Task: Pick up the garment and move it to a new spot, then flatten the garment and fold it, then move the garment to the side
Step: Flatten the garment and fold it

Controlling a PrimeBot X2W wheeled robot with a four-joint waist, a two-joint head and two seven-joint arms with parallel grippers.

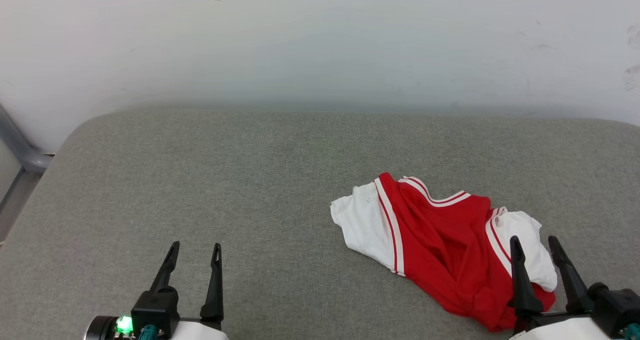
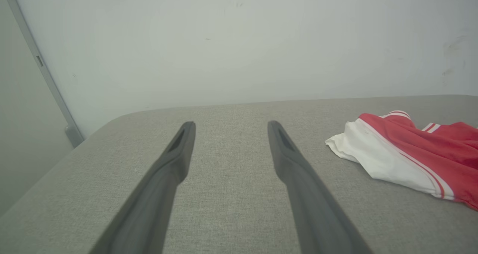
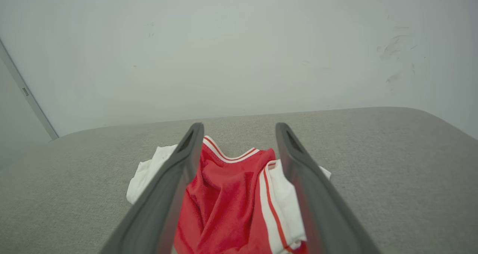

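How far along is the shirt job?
Done: nothing yet; the shirt lies crumpled on the right side of the grey cushion. In hand: nothing is held; the right pincer is open, poised at the shirt's near end, and the left pincer is open over bare cushion. Left: pick up, move, flatten, fold, set aside.

Bare grey cushion (image 1: pixel 210 180) is lying between and ahead of the spread fingers of the left gripper (image 1: pixel 196 245), leaving open passage up to the wall (image 1: pixel 320 40) standing beyond. The crumpled garment (image 1: pixel 440 240) is occupying the cushion between and ahead of the spread fingers of the right gripper (image 1: pixel 533 239); bare cushion is lying to their right.
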